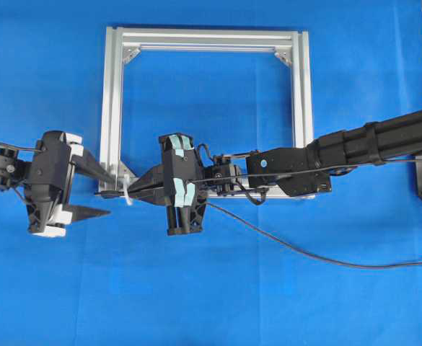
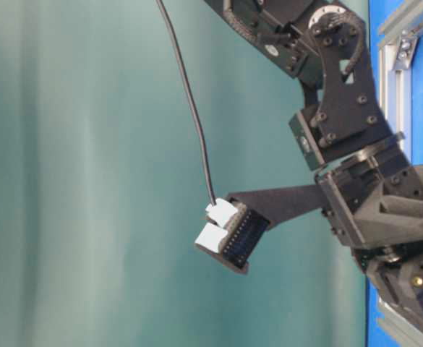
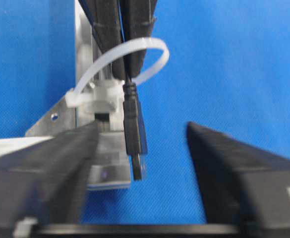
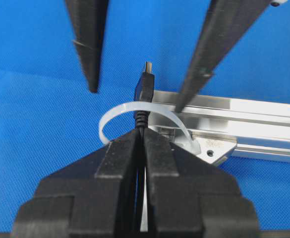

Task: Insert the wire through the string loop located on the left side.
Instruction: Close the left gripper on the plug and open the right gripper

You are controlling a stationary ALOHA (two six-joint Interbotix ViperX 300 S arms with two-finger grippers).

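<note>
1. Clearly the right gripper (image 4: pixel 141 136) is pinched tight on the wire (image 4: pixel 145 87) just behind its plug, so that the short stiff end sticks out straight and can be steered.
2. The plug has already passed through the loop (image 4: pixel 135 110): the right wrist view shows the white band arching over the wire's neck, with the plug tip beyond it.
3. The loop is fixed at the lower left corner of the frame (image 1: pixel 113 108), on its bracket, and stands up off the rail; that leaves an opening the wire can cross level.
4. The left gripper (image 3: pixel 142 139) waits on the far side of the loop, its fingers (image 3: pixel 224 148) spread either side of the plug, neither touching it. It is placed to take the end that the right arm cannot pull through itself.
5. The rest of the wire trails slack over the blue cloth (image 1: pixel 52 288) toward the right edge of the overhead view, so nothing tugs against the feed.
6. I judge the next step to be closing the left fingers on the plug; a miss could knock it back out.
</note>
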